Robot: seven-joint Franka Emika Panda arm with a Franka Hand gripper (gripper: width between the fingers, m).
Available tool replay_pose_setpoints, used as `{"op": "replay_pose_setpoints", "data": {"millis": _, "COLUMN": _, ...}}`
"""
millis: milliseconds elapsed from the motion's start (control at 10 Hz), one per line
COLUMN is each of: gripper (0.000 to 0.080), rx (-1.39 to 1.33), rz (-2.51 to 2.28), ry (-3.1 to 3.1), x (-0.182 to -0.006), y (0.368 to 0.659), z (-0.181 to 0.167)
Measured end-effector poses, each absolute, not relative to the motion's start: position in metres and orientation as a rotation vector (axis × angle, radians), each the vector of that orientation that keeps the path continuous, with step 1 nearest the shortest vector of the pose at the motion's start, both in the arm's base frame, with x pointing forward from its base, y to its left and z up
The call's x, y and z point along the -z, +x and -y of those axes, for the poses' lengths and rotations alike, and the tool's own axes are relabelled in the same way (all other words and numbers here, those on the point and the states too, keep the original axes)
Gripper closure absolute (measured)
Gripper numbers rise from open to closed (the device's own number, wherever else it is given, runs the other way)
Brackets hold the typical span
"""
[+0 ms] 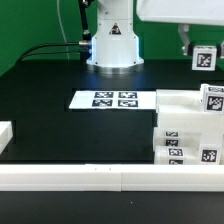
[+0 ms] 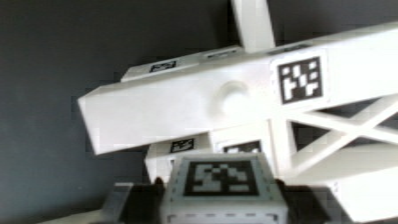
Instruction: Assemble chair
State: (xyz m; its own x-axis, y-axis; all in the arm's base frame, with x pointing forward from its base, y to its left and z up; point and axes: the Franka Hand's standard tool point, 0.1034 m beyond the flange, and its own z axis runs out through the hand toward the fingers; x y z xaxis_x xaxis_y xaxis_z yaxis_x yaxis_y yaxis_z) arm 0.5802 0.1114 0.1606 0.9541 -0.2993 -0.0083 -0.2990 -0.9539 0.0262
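Observation:
My gripper (image 1: 192,48) hangs high at the exterior view's right, shut on a small white tagged chair part (image 1: 205,57). In the wrist view that part (image 2: 221,178) fills the space between my dark fingers (image 2: 135,196), its tag facing the camera. Beneath it stands the rest of the chair (image 2: 196,100): a boxy white seat frame with a tagged bar (image 2: 299,78) and cross braces (image 2: 338,130). In the exterior view the chair parts (image 1: 185,128) stand stacked at the right, below my gripper and apart from it.
The marker board (image 1: 113,99) lies flat in the middle of the black table. A long white rail (image 1: 100,178) runs along the front edge. A white block (image 1: 5,135) sits at the exterior view's left. The robot base (image 1: 112,45) stands at the back.

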Motion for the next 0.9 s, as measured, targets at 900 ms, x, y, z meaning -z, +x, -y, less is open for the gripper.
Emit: {"op": "replay_pose_setpoints", "data": {"millis": 900, "gripper": 0.0515, "rx": 0.023, "rz": 0.462, "ry": 3.078, "x": -0.129, "y": 0.558, "z": -0.125}}
